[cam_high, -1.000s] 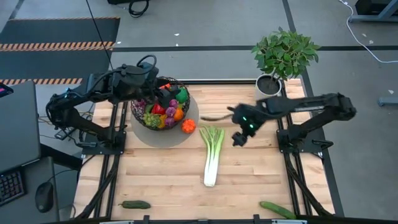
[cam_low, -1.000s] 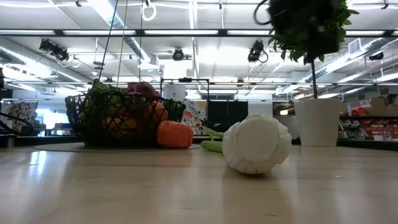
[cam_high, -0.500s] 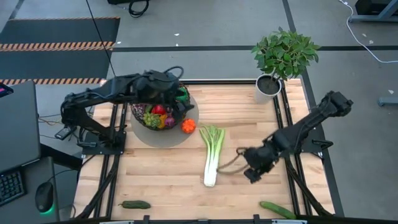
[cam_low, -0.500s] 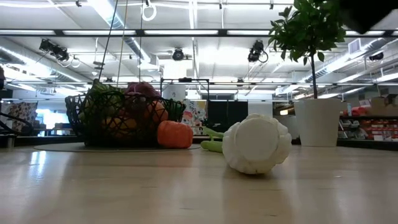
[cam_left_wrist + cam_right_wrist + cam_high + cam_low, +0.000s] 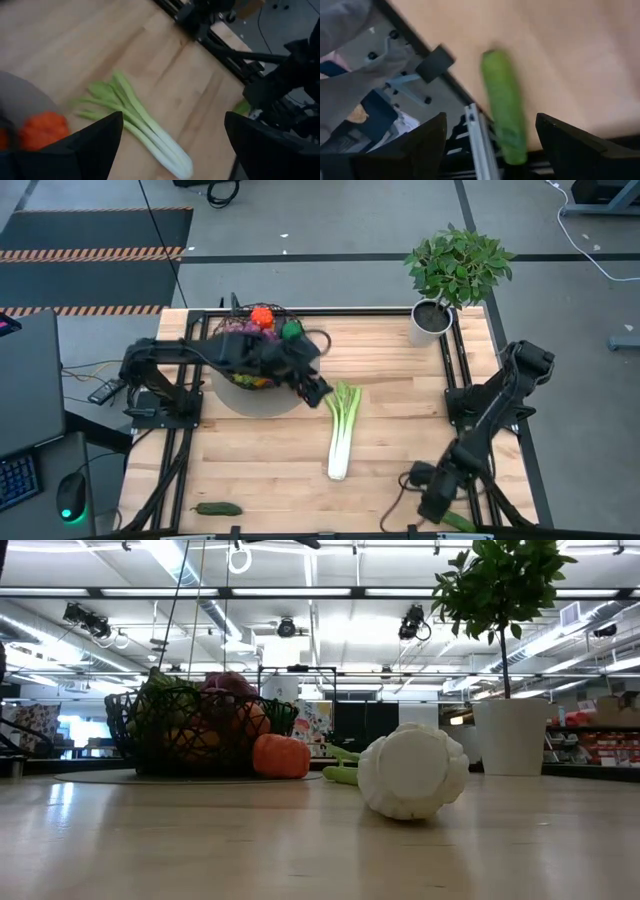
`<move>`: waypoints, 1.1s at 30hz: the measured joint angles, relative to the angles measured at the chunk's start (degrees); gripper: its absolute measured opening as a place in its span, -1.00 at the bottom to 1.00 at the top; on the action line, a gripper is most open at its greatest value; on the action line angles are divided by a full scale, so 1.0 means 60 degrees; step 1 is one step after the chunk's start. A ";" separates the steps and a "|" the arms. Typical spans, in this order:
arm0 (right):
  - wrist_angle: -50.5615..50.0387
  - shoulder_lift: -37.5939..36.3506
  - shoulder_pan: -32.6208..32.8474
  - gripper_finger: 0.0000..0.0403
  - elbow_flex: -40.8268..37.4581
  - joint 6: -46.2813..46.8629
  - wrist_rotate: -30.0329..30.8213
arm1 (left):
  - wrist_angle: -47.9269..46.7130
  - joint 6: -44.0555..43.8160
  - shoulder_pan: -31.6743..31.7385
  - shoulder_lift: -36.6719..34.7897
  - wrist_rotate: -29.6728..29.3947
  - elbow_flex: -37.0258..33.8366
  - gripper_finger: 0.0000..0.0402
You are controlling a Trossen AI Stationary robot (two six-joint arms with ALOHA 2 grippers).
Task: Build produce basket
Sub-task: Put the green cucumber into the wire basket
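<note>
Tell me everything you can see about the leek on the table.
The leek lies flat on the bare wooden table, right of the basket. Its fanned green leaves point toward the far edge, its thick white stalk toward the near edge, with the round cut end facing the low camera. It looks smooth and artificial. Nothing touches it; the left gripper hovers beside its leaves.

Grey concrete floor (image 5: 330, 225) with hazard-striped mat (image 5: 95, 252), pale wooden table (image 5: 270, 470), bright ceiling strip lights (image 5: 310, 592) overhead
</note>
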 joint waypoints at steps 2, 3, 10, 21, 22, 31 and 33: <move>0.0280 0.0299 0.0439 0.52 0.0004 0.0249 0.0313 | -0.0009 -0.0502 -0.0238 0.0216 0.0006 0.0000 0.78; 0.0354 0.0467 0.0613 0.51 0.0004 0.0390 0.0371 | -0.0021 -0.0789 -0.0334 0.0339 0.0011 0.0000 0.78; 0.0460 0.1682 0.1532 0.43 0.0000 0.0462 0.0415 | -0.0005 -0.2183 -0.0717 0.0796 -0.0022 0.0000 0.78; 0.0656 0.2052 0.1756 0.09 0.0000 0.0419 0.1179 | 0.0072 -0.2660 -0.0881 0.0753 -0.0019 0.0000 0.78; 0.0656 0.2050 0.1723 0.03 0.0000 0.0421 0.1258 | 0.0079 -0.2662 -0.0909 0.0753 -0.0019 0.0000 0.78; 0.0602 0.2030 0.1459 -0.47 0.0004 0.0316 0.1874 | 0.0137 -0.2248 -0.0974 0.0753 -0.0022 0.0000 0.78; 0.0536 0.2023 0.1347 -0.47 0.0008 0.0262 0.1947 | 0.0137 -0.1943 -0.0932 0.0753 -0.0020 0.0000 0.78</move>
